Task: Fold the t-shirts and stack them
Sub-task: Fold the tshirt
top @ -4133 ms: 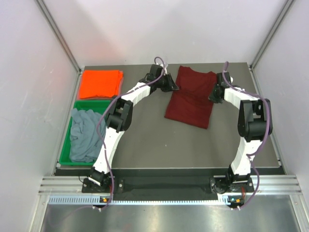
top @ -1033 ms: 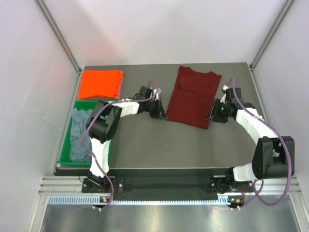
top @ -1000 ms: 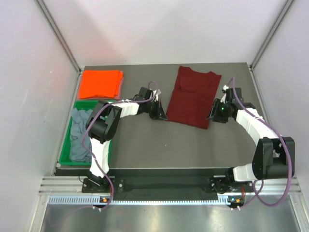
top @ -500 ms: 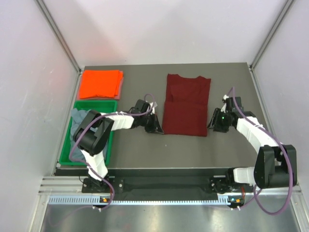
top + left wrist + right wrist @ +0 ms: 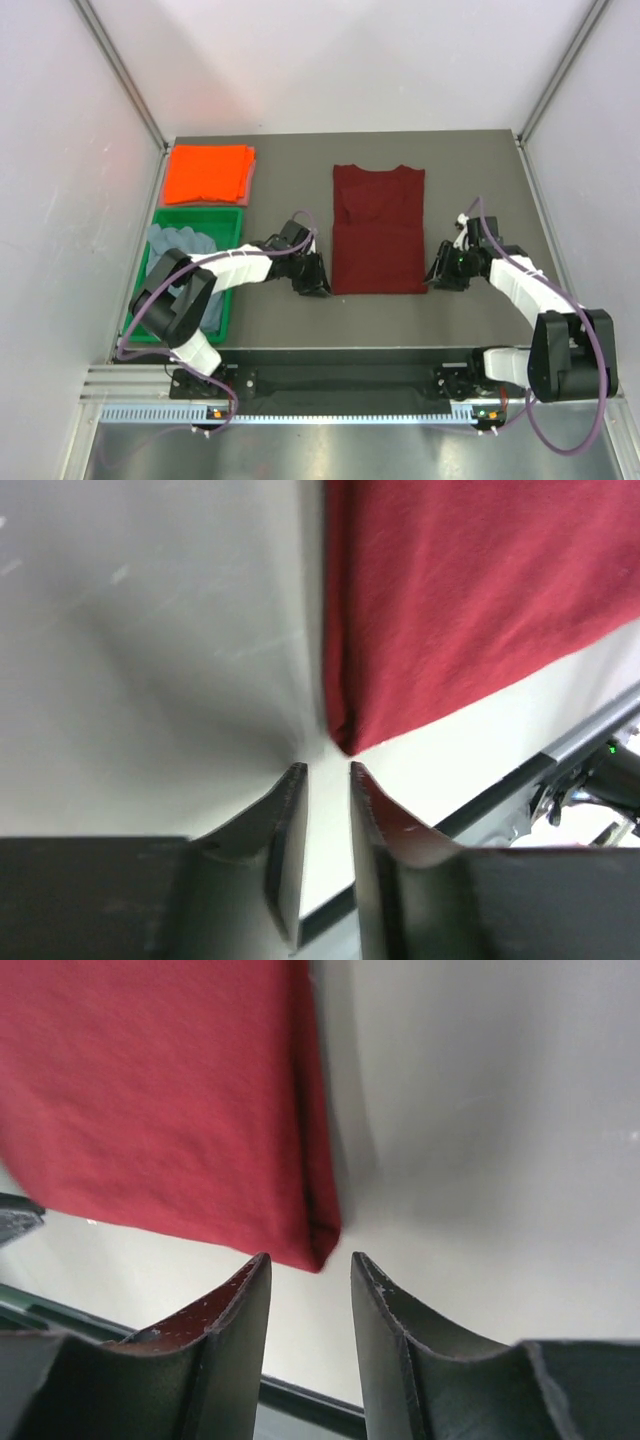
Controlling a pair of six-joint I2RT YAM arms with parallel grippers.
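Left gripper [image 5: 327, 770] narrowly parted, empty | right gripper [image 5: 310, 1258] parted, empty | risk: grasp catching one layer skews maroon t-shirt [image 5: 378, 230] fold.

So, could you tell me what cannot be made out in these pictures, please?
- Grey-blue t-shirt: top view, left arm covers part of it.
- Maroon t-shirt: both wrist views, frame edges cut off all but its near corners.
- Orange t-shirt: top view, layers too small to count.
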